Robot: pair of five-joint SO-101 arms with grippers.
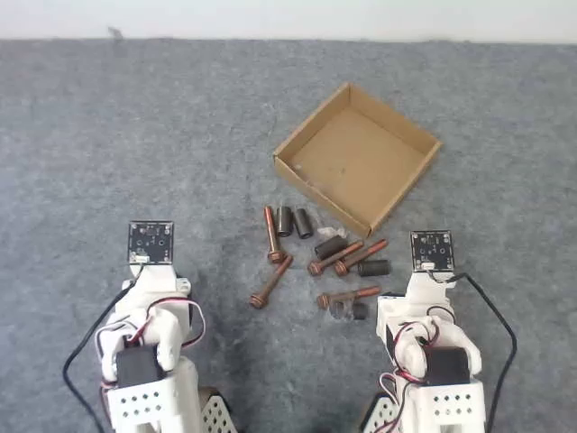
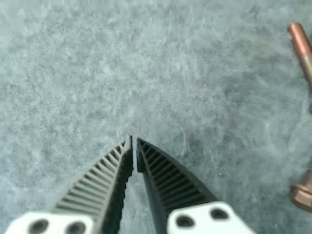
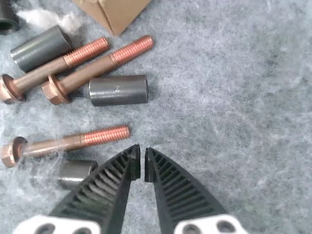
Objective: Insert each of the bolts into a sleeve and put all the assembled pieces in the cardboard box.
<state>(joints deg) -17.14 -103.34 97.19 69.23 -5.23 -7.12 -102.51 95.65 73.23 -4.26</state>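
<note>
Your shallow brown cardboard box [image 1: 317,191] sits upper right of centre in the high view, with no assembled piece in it yet. Just below it, mid-frame, the copper-coloured flanged bolts [image 1: 271,233] and dark grey steel sleeves [image 1: 294,222] lie loose on the grey felt table [image 1: 135,117]. None looks clearly mated, so judge the task unstarted. Both arms sit at the bottom edge, flanking the pile, which likely keeps the parts within reach of either side. The left gripper [image 2: 134,146] is clenched on nothing over bare felt. The right gripper [image 3: 142,155] is likewise closed and empty, its tips just short of the nearest bolt [image 3: 68,143].
</note>
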